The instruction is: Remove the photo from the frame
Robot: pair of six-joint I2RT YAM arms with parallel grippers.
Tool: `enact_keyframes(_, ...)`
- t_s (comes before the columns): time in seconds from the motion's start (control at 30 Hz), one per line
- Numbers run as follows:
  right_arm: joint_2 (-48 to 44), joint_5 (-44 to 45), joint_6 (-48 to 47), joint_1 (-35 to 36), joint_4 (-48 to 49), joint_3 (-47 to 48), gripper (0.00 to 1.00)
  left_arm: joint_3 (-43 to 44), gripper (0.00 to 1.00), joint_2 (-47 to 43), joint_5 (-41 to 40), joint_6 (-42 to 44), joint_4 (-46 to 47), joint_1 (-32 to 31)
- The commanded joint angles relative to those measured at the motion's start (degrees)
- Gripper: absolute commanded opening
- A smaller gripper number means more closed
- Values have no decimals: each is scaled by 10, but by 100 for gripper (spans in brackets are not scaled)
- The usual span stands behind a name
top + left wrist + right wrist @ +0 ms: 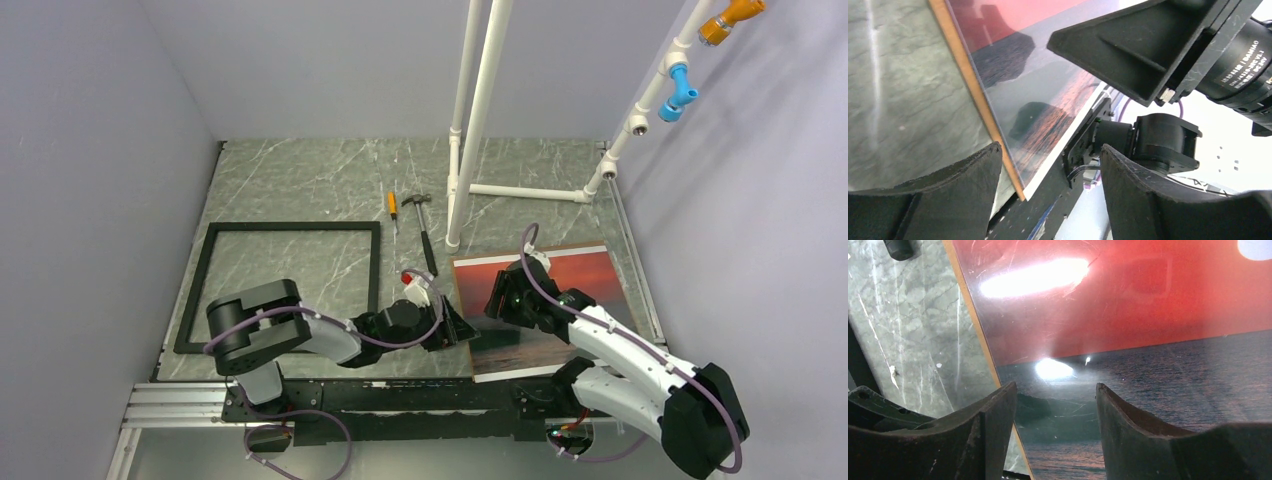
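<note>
The photo point(585, 275), a red-orange sunset over dark sea on a brown board, lies face up on the right of the table, outside the frame. The thin black frame point(290, 227) lies on the left with only table showing inside it. My left gripper point(462, 332) is open at the photo's left edge; in the left wrist view the photo's near-left corner point(1020, 187) sits between the open fingers of my left gripper point(1050, 170), touching neither. My right gripper point(497, 300) is open just above the photo's left part; in the right wrist view it point(1055, 400) hovers over the sea area of the photo point(1148, 315).
A black-handled hammer point(426, 238) and an orange screwdriver point(392, 206) lie behind the photo's far-left corner. A white pipe stand point(478, 120) rises at the back right. Grey walls close in on the left, back and right. The right arm's camera point(1238, 65) hangs over the photo, to the right of the left gripper.
</note>
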Motion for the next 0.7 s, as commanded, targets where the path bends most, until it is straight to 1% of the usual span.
enact_keyframes(0.0, -11, 1, -8, 0, 11, 7, 61, 10, 78, -68, -24, 47, -105, 10)
enact_keyframes(0.1, 6, -39, -27, 0, 35, 12, 66, 25, 80, -112, -48, 73, -223, 16)
enact_keyframes(0.17, 18, -84, -41, 3, 66, 18, 66, 25, 80, -144, -62, 86, -276, 25)
enact_keyframes(0.27, 34, -119, -41, 19, 99, 25, 60, 10, 80, -181, -74, 106, -306, 33)
enact_keyframes(0.37, 49, -111, -46, 36, 113, 27, 51, 10, 80, -204, -72, 123, -333, 38)
enact_keyframes(0.43, 56, -136, -48, 41, 140, 22, 50, 11, 81, -210, -69, 130, -340, 38)
enact_keyframes(0.5, 74, -175, -47, 43, 176, 17, 42, 9, 81, -213, -65, 132, -339, 40)
enact_keyframes(0.53, 85, -185, -45, 44, 184, 20, 34, 7, 81, -214, -63, 132, -336, 41)
enact_keyframes(0.6, 101, -184, -41, 53, 194, 22, 21, 5, 81, -214, -61, 132, -332, 43)
enact_keyframes(0.67, 107, -176, -39, 59, 195, 21, 16, 6, 81, -213, -58, 133, -331, 44)
